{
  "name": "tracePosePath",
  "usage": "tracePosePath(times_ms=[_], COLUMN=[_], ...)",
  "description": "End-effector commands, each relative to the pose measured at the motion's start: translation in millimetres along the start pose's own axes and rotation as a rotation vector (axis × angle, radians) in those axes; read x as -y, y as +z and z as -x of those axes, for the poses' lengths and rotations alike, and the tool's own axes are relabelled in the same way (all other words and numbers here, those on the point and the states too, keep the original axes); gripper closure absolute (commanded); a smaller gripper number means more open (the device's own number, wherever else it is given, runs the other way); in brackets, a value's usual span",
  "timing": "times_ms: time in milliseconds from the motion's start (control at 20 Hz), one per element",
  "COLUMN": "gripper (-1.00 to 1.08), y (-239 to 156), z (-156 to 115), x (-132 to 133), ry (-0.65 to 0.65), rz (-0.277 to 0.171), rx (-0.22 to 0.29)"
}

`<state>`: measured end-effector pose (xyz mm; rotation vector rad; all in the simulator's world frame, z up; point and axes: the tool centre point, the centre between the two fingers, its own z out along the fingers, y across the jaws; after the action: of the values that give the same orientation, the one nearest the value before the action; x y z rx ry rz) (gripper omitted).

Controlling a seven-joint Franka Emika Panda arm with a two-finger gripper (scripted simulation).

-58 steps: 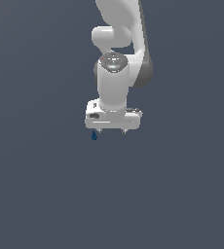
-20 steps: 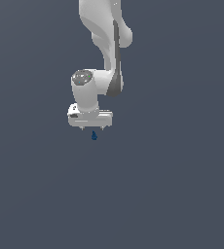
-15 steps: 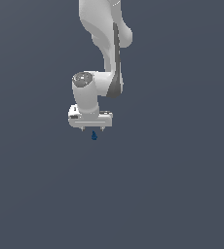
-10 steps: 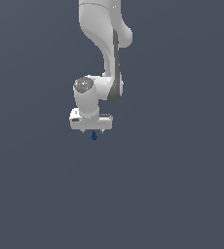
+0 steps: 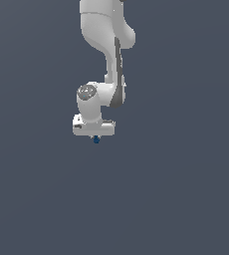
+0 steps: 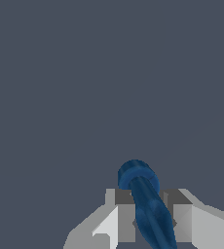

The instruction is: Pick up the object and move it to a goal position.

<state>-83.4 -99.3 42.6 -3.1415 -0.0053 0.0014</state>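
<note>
The object (image 6: 145, 204) is a slim dark blue thing with a rounded end. In the wrist view it sits between my two grey fingers (image 6: 125, 214), which press on both its sides. In the exterior view only its tip (image 5: 96, 140) shows, just under the white gripper (image 5: 95, 135). The gripper is shut on the object and hangs in the air with the arm reaching down from above. No goal marker shows in either view.
A plain dark grey background (image 5: 186, 199) fills both views. No other object, edge or container shows.
The gripper, still holding the object, has drifted slightly down and turned a little at the wrist over the last second. Since 2.9 s ago the arm has swung toward the exterior view's left.
</note>
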Motion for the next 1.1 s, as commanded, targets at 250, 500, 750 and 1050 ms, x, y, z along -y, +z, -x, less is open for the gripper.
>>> tracePosePath(times_ms=[250, 500, 750, 1050], gripper=[1.08, 1.08, 1.08, 1.08], y=[0, -3, -19, -56], z=[0, -1, -4, -13], x=[0, 1, 9, 28], ry=[0.000, 0.000, 0.000, 0.000], rz=[0.000, 0.000, 0.000, 0.001], rx=[-0.001, -0.001, -0.001, -0.001])
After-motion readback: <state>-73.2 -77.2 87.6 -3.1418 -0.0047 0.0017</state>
